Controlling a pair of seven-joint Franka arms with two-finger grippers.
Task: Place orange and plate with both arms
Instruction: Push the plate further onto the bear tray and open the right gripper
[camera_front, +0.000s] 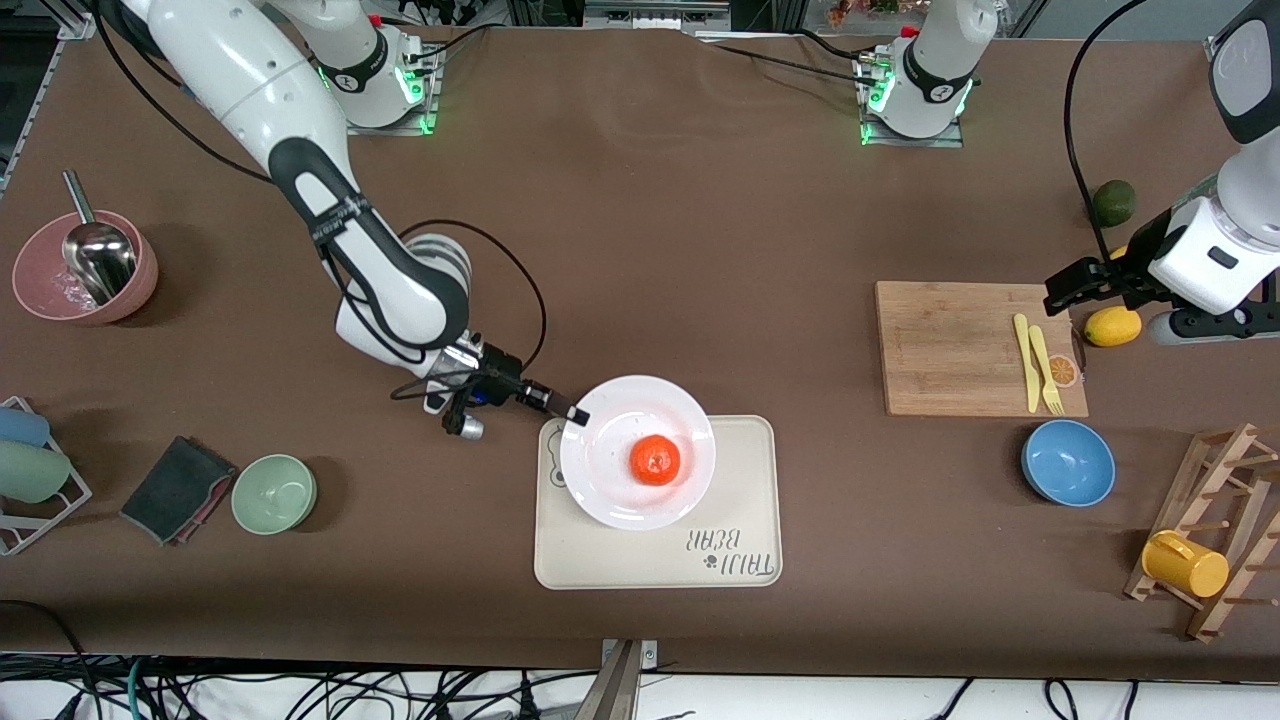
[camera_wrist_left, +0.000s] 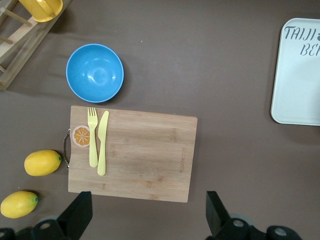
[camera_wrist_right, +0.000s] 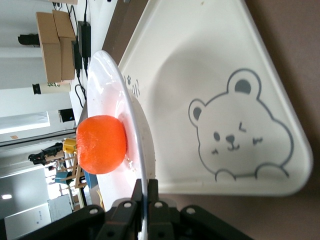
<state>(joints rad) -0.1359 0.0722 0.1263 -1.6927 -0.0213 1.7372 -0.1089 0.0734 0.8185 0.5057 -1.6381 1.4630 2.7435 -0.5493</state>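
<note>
The white plate (camera_front: 620, 490) lies over the cream bear-print tray (camera_front: 745, 470), with the red-orange orange (camera_front: 655, 460) on its middle. My right gripper (camera_front: 574, 414) is shut on the plate's rim at the edge toward the right arm's end. In the right wrist view the two fingers pinch the thin rim (camera_wrist_right: 145, 187), with the orange (camera_wrist_right: 101, 144) resting on the plate (camera_wrist_right: 112, 100) and the tray's bear print (camera_wrist_right: 235, 135) beside it. My left gripper (camera_front: 1062, 291) is open and empty, over the table by the cutting board's end. Its fingers (camera_wrist_left: 77, 215) show spread wide.
A wooden cutting board (camera_front: 960, 345) holds a yellow fork and knife (camera_front: 1035, 360). A blue bowl (camera_front: 1068, 462), lemon (camera_front: 1112, 326), dark green fruit (camera_front: 1113, 203) and mug rack (camera_front: 1215, 540) lie toward the left arm's end. A green bowl (camera_front: 274, 493), cloth (camera_front: 172, 488) and pink bowl (camera_front: 85, 267) lie toward the right arm's end.
</note>
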